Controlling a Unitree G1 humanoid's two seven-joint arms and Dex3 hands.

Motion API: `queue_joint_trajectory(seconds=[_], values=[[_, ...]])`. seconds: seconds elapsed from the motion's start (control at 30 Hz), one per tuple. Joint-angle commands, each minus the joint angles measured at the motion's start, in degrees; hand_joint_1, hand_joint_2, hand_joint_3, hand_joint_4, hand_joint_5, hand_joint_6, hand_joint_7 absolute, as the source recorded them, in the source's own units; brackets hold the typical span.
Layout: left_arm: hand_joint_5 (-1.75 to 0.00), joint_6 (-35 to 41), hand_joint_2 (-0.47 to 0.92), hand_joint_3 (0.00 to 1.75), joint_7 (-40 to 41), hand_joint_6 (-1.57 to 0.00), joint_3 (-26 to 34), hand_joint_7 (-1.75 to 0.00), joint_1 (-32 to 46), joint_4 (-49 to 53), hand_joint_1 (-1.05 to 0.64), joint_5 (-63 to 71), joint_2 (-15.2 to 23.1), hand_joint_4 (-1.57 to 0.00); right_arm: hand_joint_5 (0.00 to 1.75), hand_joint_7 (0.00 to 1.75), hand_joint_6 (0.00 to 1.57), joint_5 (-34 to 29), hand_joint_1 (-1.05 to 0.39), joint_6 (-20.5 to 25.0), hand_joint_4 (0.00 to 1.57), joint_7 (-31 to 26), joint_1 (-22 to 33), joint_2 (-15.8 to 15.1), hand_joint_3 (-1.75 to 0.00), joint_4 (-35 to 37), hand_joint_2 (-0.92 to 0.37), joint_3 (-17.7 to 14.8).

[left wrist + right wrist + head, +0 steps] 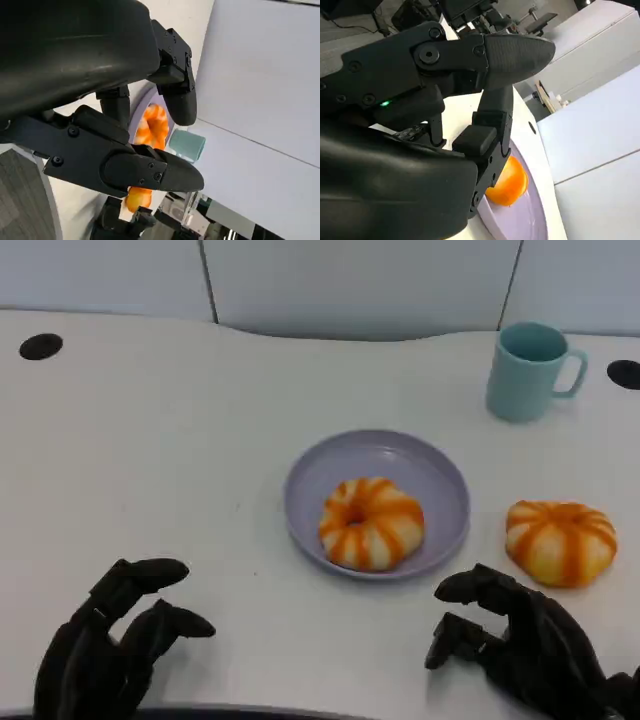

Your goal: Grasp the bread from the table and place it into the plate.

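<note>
Two round orange-and-white striped bread rolls sit on a white table. One roll (pixel 371 523) lies inside a single lilac plate (pixel 437 478) at the table's centre, so that part of the job looks done. The second roll (pixel 560 541) rests on the bare table just right of the plate, apart from its rim, and probably remains to be picked up and placed.

At the near edge, the robot's right hand (pixel 525 650) hovers just near of that loose roll, not touching it, fingers curled partway with gaps between them, holding nothing. The left hand (pixel 115 645) sits at the near left, well apart from the plate, its fingers likewise loosely spread and empty.

One pale teal mug (pixel 530 371) stands far right, behind the plate. Two dark round holes mark the table's far corners.
</note>
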Motion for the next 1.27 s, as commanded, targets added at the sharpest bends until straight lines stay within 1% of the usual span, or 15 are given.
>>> queue_joint_trajectory(seconds=[0.03,0.13,0.3,0.43,0.5,0.53,0.67,0.8,1.03,1.27], values=[[-1.74,1.8,0.92,0.16,-0.9,-0.26,1.4,-1.33,-0.8,1.5,-0.76,-1.1,0.1,-0.26,1.4,0.9,0.73,-1.0,-0.52,0.6,0.71,-1.2,1.6,-0.9,-0.43,-0.5,-0.92,0.0],[-1.74,2.0,0.92,0.15,-1.6,-0.26,1.9,-1.35,-1.5,2.5,-0.75,-1.5,-0.4,-0.28,1.41,0.91,0.72,-0.8,-0.52,0.9,0.7,-1.0,1.4,-1.1,-0.44,-0.4,-0.92,-0.1],[-1.75,1.3,0.92,0.17,-2.2,-0.3,2.1,-1.31,-2.5,3.9,-0.73,-1.0,-0.9,-0.3,1.42,0.94,0.69,-0.7,-0.53,0.4,0.68,-0.5,0.8,-1.5,-0.42,0.3,-0.92,-0.6],[-1.72,0.9,0.92,0.2,-1.7,-0.33,2.2,-1.29,-2.9,4.4,-0.73,-0.2,-1.0,-0.34,1.43,0.95,0.68,-0.9,-0.53,-2.0,0.67,0.3,-0.3,-1.8,-0.44,3.1,-0.92,-1.3],[-1.71,1.8,0.92,0.2,-0.7,-0.33,2.2,-1.28,-2.9,4.1,-0.73,-0.1,-1.2,-0.34,1.42,0.94,0.68,-0.9,-0.52,-2.2,0.67,0.5,-0.8,-2.0,-0.44,4.0,-0.92,-1.5],[-1.73,2.2,0.92,0.17,-0.2,-0.3,2.3,-1.31,-2.9,3.9,-0.74,-0.1,-1.3,-0.33,1.42,0.94,0.68,-1.0,-0.52,-2.2,0.68,0.4,-1.0,-2.0,-0.44,4.3,-0.92,-1.6],[-1.75,2.6,0.92,0.16,-0.7,-0.25,2.6,-1.35,-3.1,4.3,-0.73,-0.3,-1.4,-0.3,1.41,0.94,0.68,-0.7,-0.5,-1.9,0.68,0.6,-1.5,-2.2,-0.46,4.8,-0.92,-1.8],[-1.75,1.5,0.92,0.19,-1.0,-0.25,2.7,-1.38,-3.3,4.9,-0.74,0.5,-1.6,-0.3,1.41,0.93,0.71,-0.9,-0.52,-2.1,0.7,0.0,-1.7,-2.2,-0.42,5.2,-0.92,-1.9],[-1.75,1.8,0.92,0.17,-1.3,-0.27,3.2,-1.41,-3.7,5.3,-0.75,0.5,-2.0,-0.32,1.42,0.92,0.72,-1.1,-0.51,-2.9,0.7,0.6,-2.0,-2.5,-0.44,5.9,-0.92,-1.9],[-1.75,2.6,0.92,0.18,-0.8,-0.25,3.4,-1.43,-3.4,4.6,-0.75,0.7,-2.2,-0.32,1.41,0.91,0.7,-0.8,-0.5,-3.1,0.7,1.4,-2.0,-2.5,-0.45,6.4,-0.92,-2.0]])
